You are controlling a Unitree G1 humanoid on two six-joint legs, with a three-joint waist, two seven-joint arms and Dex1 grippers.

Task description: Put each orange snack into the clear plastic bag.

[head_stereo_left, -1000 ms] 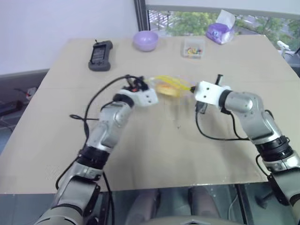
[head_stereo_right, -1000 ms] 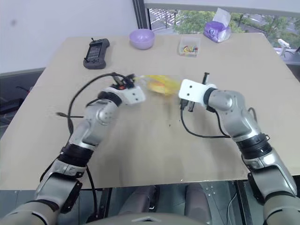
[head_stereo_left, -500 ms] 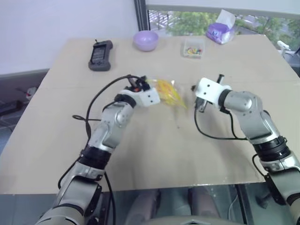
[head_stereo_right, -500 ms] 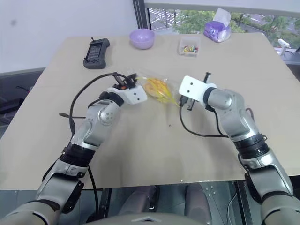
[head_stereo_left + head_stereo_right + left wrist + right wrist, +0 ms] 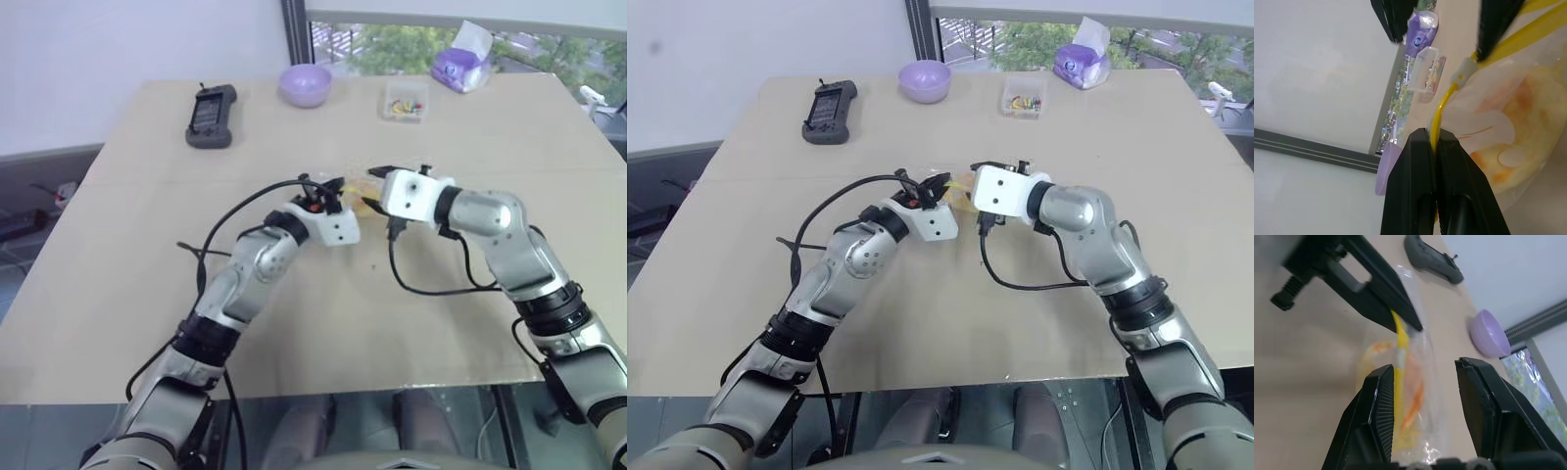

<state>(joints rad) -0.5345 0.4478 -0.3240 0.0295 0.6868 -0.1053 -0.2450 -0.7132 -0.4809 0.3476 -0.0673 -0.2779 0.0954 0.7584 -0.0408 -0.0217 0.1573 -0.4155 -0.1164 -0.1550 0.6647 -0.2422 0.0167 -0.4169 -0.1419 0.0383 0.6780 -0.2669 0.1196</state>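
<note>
Left wrist view: orange snack (image 5: 1518, 122) inside clear plastic bag (image 5: 1484, 105).

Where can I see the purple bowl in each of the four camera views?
Left eye view: purple bowl on the table's far edge, right of the black handheld device.
Right eye view: same far edge.
Left wrist view: beside the left gripper, its rim visible.
Right wrist view: near the device.
Shared landmark: the clear plastic bag.

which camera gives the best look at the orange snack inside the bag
The left wrist view: the orange snack looms large through the clear plastic bag, whose yellow strip the left claw pinches. The right wrist view gives a thinner orange sliver between the open right claw's fingers. In the eye views the two claws hide nearly all of it.
</note>
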